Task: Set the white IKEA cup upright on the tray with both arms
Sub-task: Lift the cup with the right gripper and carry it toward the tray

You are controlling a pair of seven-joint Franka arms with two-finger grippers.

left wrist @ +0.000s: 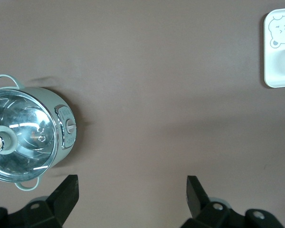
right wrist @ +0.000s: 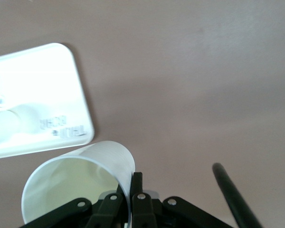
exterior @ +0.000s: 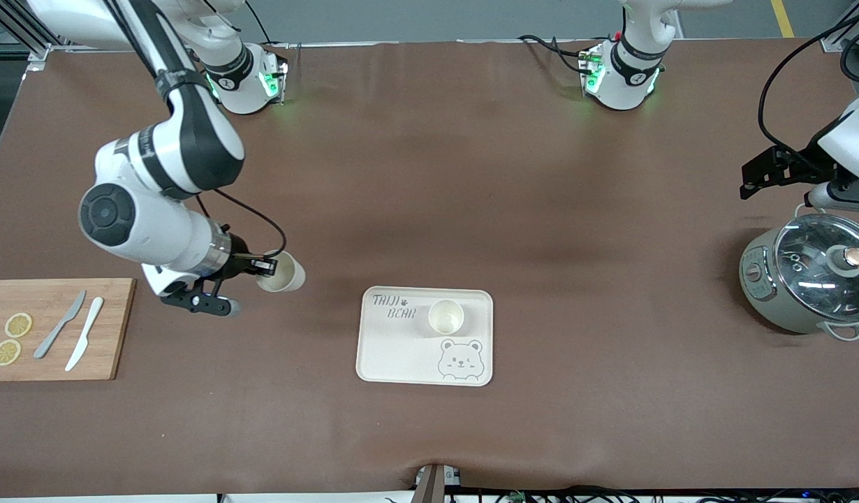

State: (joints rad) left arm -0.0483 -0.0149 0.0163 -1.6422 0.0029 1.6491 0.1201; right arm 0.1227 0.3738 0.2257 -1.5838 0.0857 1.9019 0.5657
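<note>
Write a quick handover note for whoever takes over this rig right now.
Right gripper: jaws shut on the rim of a white cup, carried tilted above the table between the cutting board and the tray.
Left gripper: jaws open, empty, waiting above the table beside the cooker.
Done: one cup stands upright on the tray.
Left: set the held cup upright on the tray.

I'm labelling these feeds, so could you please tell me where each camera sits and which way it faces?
Front: high across the table, facing both arms' bases; right tool holds a cup.
Left wrist: looks down at a cooker; open left tool shows.
Right wrist: looks past its tool at the held cup.
All three share the tray.
</note>
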